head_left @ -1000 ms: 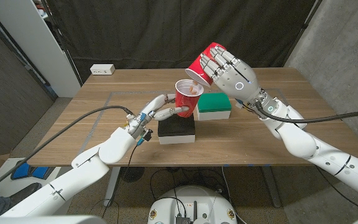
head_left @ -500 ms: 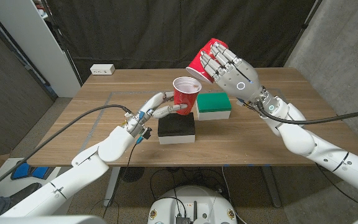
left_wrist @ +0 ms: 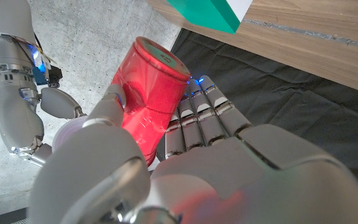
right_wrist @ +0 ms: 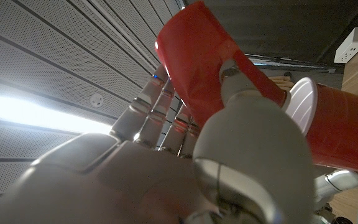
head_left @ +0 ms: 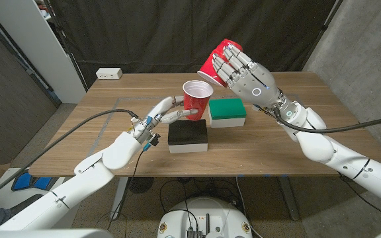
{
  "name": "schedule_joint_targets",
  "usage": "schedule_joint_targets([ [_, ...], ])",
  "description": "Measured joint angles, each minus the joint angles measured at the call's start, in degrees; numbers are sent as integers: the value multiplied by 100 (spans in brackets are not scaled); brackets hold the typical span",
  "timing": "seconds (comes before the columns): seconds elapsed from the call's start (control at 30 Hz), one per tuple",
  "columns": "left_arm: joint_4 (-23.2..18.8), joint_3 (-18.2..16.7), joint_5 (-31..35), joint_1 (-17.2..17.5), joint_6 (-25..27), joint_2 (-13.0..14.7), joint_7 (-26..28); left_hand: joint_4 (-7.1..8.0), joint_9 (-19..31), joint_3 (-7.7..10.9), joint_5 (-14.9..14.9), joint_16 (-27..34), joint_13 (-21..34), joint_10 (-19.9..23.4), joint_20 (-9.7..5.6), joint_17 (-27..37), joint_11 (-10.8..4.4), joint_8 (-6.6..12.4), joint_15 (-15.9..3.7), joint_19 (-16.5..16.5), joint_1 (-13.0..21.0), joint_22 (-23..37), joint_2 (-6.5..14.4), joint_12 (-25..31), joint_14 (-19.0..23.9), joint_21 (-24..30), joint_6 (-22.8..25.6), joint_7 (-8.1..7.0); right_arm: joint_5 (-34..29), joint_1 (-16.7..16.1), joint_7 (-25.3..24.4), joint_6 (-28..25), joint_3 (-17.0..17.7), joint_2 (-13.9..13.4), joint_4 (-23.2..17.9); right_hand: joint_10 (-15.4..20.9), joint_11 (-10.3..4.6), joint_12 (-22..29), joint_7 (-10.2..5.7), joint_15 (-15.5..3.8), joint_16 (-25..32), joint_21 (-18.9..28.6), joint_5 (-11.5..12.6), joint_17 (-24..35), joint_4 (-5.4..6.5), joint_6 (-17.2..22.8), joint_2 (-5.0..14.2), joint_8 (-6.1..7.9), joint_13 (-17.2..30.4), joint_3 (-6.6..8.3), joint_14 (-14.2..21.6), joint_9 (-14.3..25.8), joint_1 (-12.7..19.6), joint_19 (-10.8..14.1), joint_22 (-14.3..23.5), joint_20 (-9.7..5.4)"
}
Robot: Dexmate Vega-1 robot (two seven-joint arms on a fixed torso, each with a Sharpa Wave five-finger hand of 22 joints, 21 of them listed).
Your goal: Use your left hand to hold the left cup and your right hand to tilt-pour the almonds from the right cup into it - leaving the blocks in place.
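Observation:
My left hand (head_left: 169,112) grips the left red cup (head_left: 196,99) by its side and holds it upright in the air, over the back edge of the black block (head_left: 188,137). In the left wrist view the cup (left_wrist: 146,99) shows its bare base beyond my left hand (left_wrist: 191,168). My right hand (head_left: 247,76) holds the right red cup (head_left: 215,59) tipped over, mouth down toward the left cup's rim. In the right wrist view that cup (right_wrist: 197,56) sits in my right hand (right_wrist: 185,155), with the left cup (right_wrist: 337,130) below. No almonds show.
The green block (head_left: 228,111) lies on the wooden table (head_left: 296,142) right of the black block, under my right wrist. A white power strip (head_left: 109,73) sits at the table's far left corner. Dark curtains hang behind the table.
Almonds were dropping at the left cup's rim a second ago; none fall now. The left cup has shifted slightly up and to the left. The right cup stays tipped.

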Motion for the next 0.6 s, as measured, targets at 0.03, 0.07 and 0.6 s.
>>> schedule_joint_targets([
  [0.03,-3,-2,-16,1,-2,16,-22,0,0,0,0,0,0,0,0,0,0,0,0,0,0,0,0,0,0,0,0,0,-29,30,3,11,-19,-1,3,-12,-12,0,0,0,0,0,-5,0,4,0,0,0,0,4,0,0,0,0,-1,0],
  [0.07,-4,-4,-29,1,-8,28,-49,0,0,0,0,0,0,0,0,0,0,0,0,0,0,0,0,0,0,0,0,0,-45,54,4,15,-36,-1,7,-44,-18,0,0,0,0,0,-6,0,4,-1,0,0,0,4,0,0,0,0,-2,0],
  [0.6,63,48,-165,-69,-131,57,-269,0,-2,0,0,0,-1,2,0,0,3,0,0,0,1,0,-1,-36,0,0,-1,1,176,190,-201,-7,-48,25,148,-52,-9,0,17,0,0,-1,-10,16,27,-17,-1,-1,19,27,0,0,-1,0,1,0],
])
